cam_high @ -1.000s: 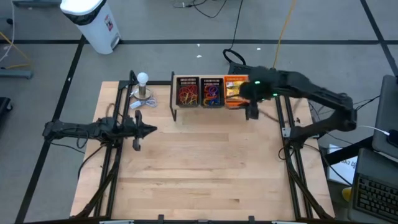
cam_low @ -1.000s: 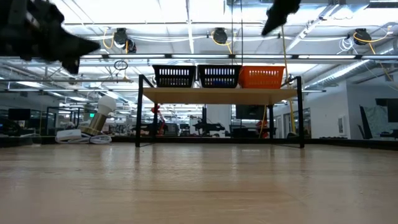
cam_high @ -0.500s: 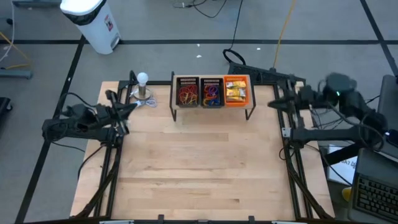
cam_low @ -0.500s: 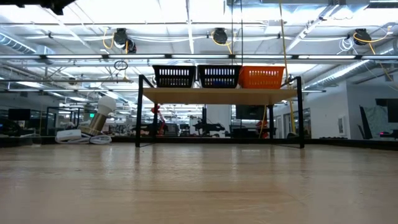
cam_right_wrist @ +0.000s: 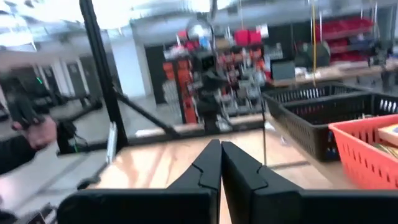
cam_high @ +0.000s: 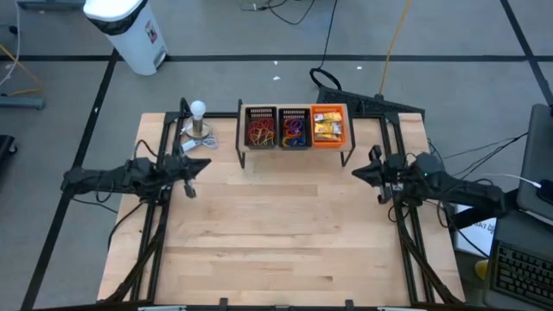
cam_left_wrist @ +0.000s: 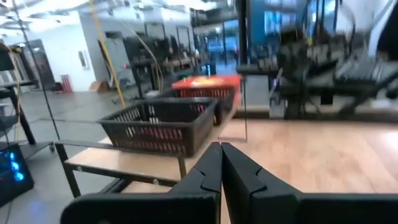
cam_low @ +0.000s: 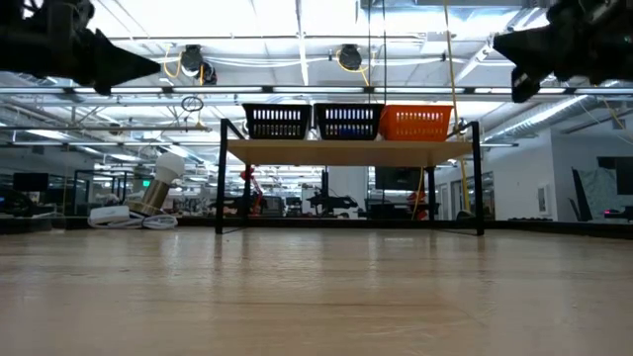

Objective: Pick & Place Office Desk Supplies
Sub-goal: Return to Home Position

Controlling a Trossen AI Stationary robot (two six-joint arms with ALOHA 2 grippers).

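– At the twelve o'clock edge of the worktop (cam_high: 276, 242), what stands there?

– A low shelf (cam_low: 346, 150): a flat pale wooden board on thin black metal legs. Three rectangular lattice-walled bins sit on it in a row, side by side. The worktop itself is light wood, laid in long planks.

– And the supplies?

– All in the bins. The left black bin (cam_high: 260, 127) holds a tangle of thin rubber bands (cam_high: 259, 131), mostly red and orange loops. The middle black bin (cam_high: 294, 128) has more bands, with blue, purple and yellow among them. The orange bin (cam_high: 327, 126) at the right end carries the yellow packets (cam_high: 327, 130), small and flat; their marks are too small to make out.

– Anything else near the shelf?

– Toward eleven o'clock, a white light bulb sits in a small lamp with a round metal base, apart from the shelf's left leg.

– Where are the arms?

– The left gripper (cam_high: 206, 163) hangs at nine o'clock, pointing inward across the worktop, well away from the shelf. Its wrist view shows two dark, angular fingers (cam_left_wrist: 205, 177) meeting at a point, the jaws pressed together on nothing. The right gripper (cam_high: 355, 173) mirrors it at three o'clock, below and just right of the shelf's right leg, aimed toward the centre. Its jaws are also pressed flat against each other, holding nothing.

– Height?

– From the low view both grippers show up high, above the level of the bins, clear of the wood.
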